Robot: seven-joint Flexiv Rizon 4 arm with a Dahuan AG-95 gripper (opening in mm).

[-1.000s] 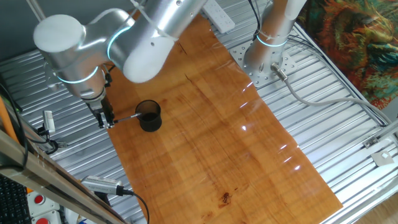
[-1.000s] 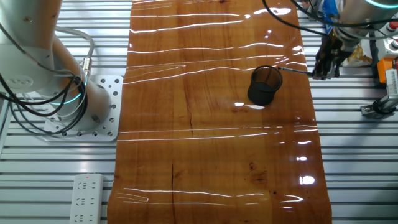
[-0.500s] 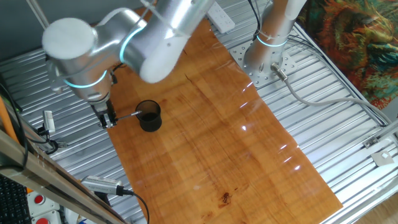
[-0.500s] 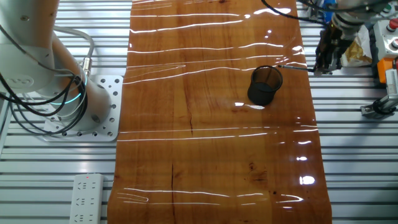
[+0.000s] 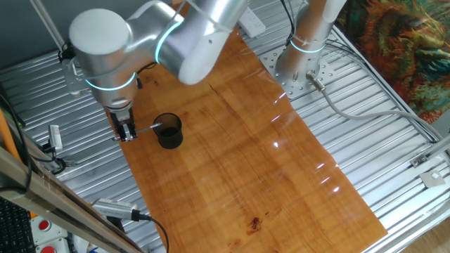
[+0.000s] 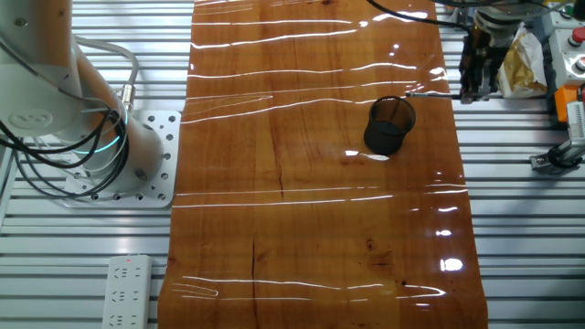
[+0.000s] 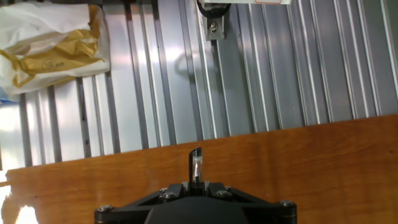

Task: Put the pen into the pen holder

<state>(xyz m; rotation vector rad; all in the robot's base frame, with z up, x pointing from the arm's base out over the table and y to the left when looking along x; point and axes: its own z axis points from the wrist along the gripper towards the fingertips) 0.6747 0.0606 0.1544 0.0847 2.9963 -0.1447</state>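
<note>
The pen holder (image 5: 169, 131) is a small dark cup standing near the left edge of the wooden board (image 5: 246, 140). It also shows in the other fixed view (image 6: 390, 125). My gripper (image 5: 126, 133) is just left of the cup and is shut on the thin dark pen (image 5: 145, 129). The pen lies roughly level, and its free end reaches the cup's rim. In the other fixed view the gripper (image 6: 475, 89) holds the pen (image 6: 430, 94) above and right of the cup. In the hand view the pen (image 7: 196, 163) sticks out from between the closed jaws (image 7: 196, 186).
A second arm's base (image 6: 137, 164) stands on the slatted metal table. A power strip (image 6: 128, 279) lies near it. A thick silver tool with a black cable (image 5: 116, 209) lies at the front left. A plastic bag (image 7: 50, 43) and a metal bracket (image 7: 214, 22) lie beyond the board.
The arm has swung over and the gripper has shifted slightly towards the cup and upward, still holding the pen. The cup has not moved.
</note>
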